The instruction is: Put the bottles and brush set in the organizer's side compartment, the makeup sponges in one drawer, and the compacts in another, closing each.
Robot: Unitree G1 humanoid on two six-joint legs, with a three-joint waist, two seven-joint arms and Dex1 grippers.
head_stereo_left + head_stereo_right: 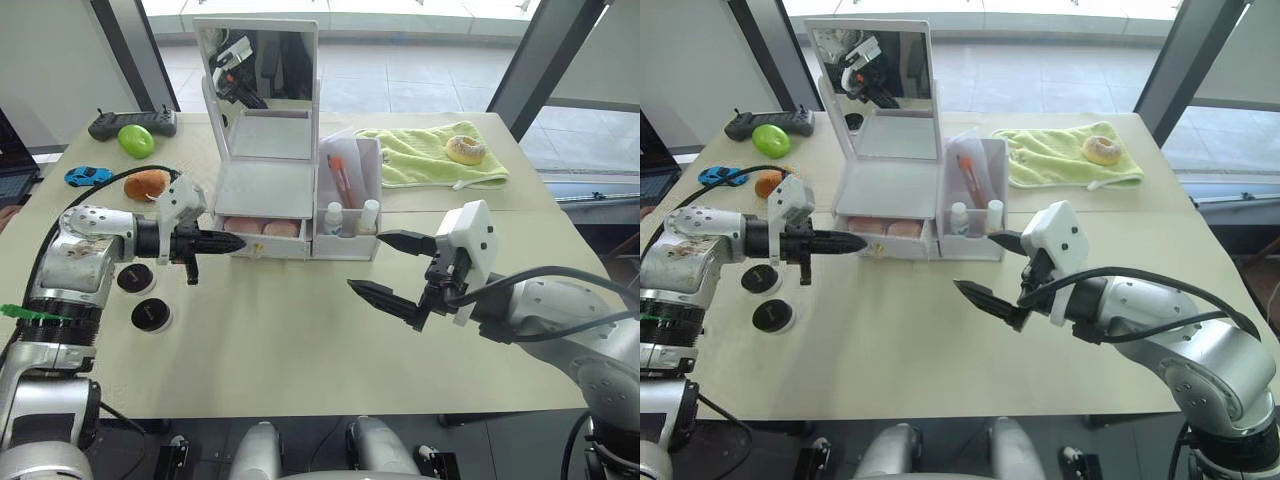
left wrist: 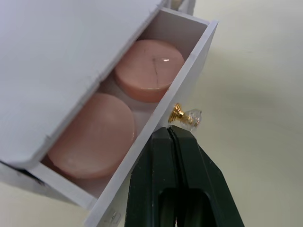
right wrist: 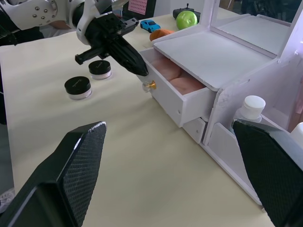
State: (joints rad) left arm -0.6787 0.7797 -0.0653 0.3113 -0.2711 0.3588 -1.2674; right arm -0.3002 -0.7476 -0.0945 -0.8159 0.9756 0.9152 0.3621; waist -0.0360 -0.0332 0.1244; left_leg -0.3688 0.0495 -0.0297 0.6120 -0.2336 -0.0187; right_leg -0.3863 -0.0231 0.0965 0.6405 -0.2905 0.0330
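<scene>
Pale beige desk (image 1: 300, 340) by big windows, tiled floor beyond, I'm working over it. White organizer (image 1: 265, 200) with its mirror lid up is sitting mid-desk; bottles (image 1: 333, 218) and brush set (image 1: 340, 175) are already standing in the side compartment. The upper drawer (image 3: 177, 92) is sticking out, two pink makeup sponges (image 2: 118, 109) lying flat inside. My left pincer (image 1: 232, 243), fingers pressed together, is pointing at the drawer front, tips just beside the little gold-and-crystal knob (image 2: 185, 116); looks like I'm about to close it. Drawer seems light thin plastic, sliding easy, so pushing the flat front beats that tiny slippery knob, and the whole organizer may scoot. My right pincer (image 1: 392, 268) is hanging spread wide and empty in front of the side compartment. Two black-lidded compacts (image 1: 143, 298) are waiting by my left arm: hard, smooth, low, best taken across the rim. Green towel (image 1: 430, 155), donut, toy car, apple sitting further back.
</scene>
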